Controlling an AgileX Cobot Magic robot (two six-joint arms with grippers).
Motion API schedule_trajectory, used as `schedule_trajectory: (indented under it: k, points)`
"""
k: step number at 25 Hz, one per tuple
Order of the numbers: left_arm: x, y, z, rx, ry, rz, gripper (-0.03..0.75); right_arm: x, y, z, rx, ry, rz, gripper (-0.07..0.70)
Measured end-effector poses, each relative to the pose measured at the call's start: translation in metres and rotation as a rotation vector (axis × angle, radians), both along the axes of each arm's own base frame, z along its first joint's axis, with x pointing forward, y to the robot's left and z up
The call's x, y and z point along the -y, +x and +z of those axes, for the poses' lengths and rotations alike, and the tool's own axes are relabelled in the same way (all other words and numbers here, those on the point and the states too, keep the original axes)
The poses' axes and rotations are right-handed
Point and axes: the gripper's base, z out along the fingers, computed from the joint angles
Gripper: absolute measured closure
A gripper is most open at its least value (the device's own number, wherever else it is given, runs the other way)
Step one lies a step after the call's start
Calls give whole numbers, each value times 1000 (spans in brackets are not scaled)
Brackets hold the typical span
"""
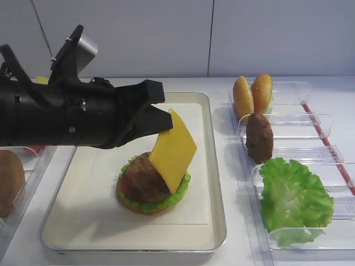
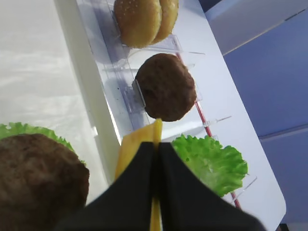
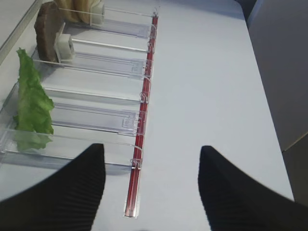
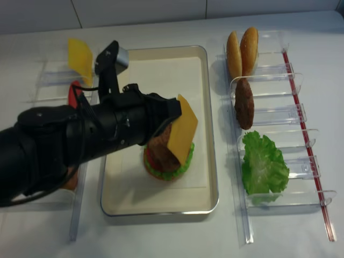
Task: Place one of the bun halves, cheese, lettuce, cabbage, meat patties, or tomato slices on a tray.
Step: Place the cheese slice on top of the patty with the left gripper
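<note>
**Cheese slice held tilted over the stack on the tray**

No brand, label or writing can be read anywhere in these views.

The left gripper (image 1: 166, 119), black and matte, is clamped tight on an upper corner of the thin square yellow-orange cheese slice (image 1: 173, 151); in the left wrist view its two fingers (image 2: 137, 185) press together with the slice's edge between them. The slice hangs tilted, its lower edge at the dark brown rough meat patty (image 1: 145, 178) that tops a stack of ruffled green lettuce (image 1: 180, 188) and a golden bun half (image 1: 141, 208). A sliver of red tomato slice (image 1: 124, 187) peeps out at the stack's left. The stack sits on the large cream-white rectangular tray with a shiny metal rim (image 1: 217, 183).

The right gripper (image 3: 151, 187) shows only as two dark ribbed fingertips spread wide apart with nothing between them, above the white table (image 3: 207, 86).

The bulky black arm hides much of the tray's left side and the clear plastic bins (image 4: 56, 80) there, where a second yellow cheese slice (image 4: 79, 55) and a bit of red are partly seen. On the right, narrow clear bins (image 1: 310, 119) hold two upright golden buns (image 1: 252, 94), one upright brown patty (image 1: 259, 137) and a loose green lettuce leaf (image 1: 291, 199). A brown rounded object (image 1: 10, 183) is cut off at the left edge; what it is cannot be told.
</note>
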Motion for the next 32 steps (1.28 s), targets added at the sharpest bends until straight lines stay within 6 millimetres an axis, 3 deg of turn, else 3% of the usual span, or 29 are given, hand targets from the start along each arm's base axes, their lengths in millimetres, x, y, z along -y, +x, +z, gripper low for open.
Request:
schedule_trajectory:
  k: [8, 32]
  points:
    - [5, 7, -19, -31, 65, 5, 713, 0, 0, 0, 0, 0, 0, 184]
    - [-5, 13, -26, 95, 264, 20, 713, 0, 0, 0, 0, -3, 2, 184]
